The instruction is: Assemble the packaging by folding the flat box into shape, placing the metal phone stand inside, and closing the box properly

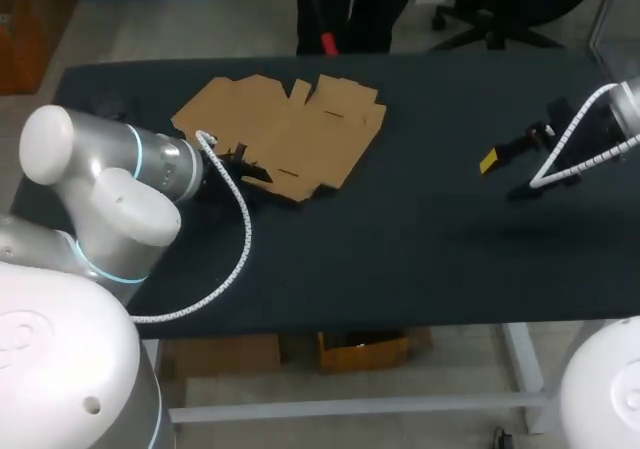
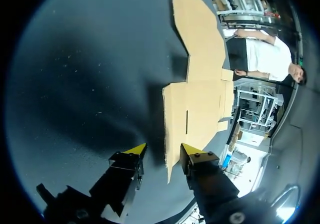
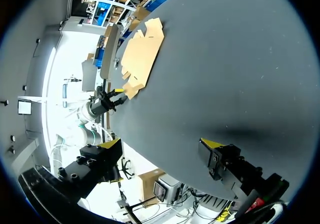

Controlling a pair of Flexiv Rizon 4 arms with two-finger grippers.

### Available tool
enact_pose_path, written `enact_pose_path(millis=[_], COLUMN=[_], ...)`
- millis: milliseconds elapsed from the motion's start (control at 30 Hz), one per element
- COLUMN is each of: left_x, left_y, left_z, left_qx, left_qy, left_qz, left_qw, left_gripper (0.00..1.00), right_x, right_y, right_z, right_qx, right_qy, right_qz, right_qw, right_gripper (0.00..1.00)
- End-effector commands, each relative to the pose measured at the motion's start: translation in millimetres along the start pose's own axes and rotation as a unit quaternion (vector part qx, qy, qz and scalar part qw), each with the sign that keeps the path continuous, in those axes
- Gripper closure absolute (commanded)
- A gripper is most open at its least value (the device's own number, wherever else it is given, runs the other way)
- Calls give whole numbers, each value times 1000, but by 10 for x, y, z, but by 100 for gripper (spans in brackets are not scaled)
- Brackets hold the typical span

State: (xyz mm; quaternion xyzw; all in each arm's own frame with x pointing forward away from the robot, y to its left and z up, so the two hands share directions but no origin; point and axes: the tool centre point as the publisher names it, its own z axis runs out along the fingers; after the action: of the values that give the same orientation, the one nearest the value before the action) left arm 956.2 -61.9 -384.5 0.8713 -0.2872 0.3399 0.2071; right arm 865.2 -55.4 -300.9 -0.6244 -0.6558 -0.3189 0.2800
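Robotics lab workcell, not a home or a shop. Evidence: two grey-and-white industrial arms, left arm [image 1: 110, 184] and right arm [image 1: 625, 109], come in over one table [image 1: 430, 249] from opposite sides. The table has a plain matte black top on a bare white metal frame [image 1: 525, 369], bench style. Exposed white wiring: left coiled cable [image 1: 243, 239] and right coiled cable [image 1: 572, 134] run outside the arms. Each arm ends in a black two-finger tool with yellow tips: left gripper [image 2: 162, 151], right gripper [image 3: 161, 143]. A flat cardboard box [image 1: 290, 129] lies unfolded on the black top.
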Motion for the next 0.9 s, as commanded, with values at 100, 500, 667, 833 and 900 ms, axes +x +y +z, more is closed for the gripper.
enact_pose_path(millis=[100,500,667,833,900], left_x=[-15,9,10,5,-1], left_y=[-58,-118,-139,-104,-80], left_z=[100,125,133,93,64], left_qx=[-3,-18,-29,-58,-70], left_qy=[13,23,24,17,14], left_qz=[-8,-20,-23,-14,-9], left_qw=[1000,999,999,998,997], left_gripper=[63,100,100,100,100], right_x=[3,12,5,1,0], right_y=[13,31,21,17,21], right_z=[-1,11,1,-8,-6], right_qx=[1,2,1,0,1], right_qy=[0,-2,-2,-2,-2], right_qz=[1,2,4,4,4], right_qw=[1000,1000,1000,1000,1000], right_gripper=[0,0,0,0,0])
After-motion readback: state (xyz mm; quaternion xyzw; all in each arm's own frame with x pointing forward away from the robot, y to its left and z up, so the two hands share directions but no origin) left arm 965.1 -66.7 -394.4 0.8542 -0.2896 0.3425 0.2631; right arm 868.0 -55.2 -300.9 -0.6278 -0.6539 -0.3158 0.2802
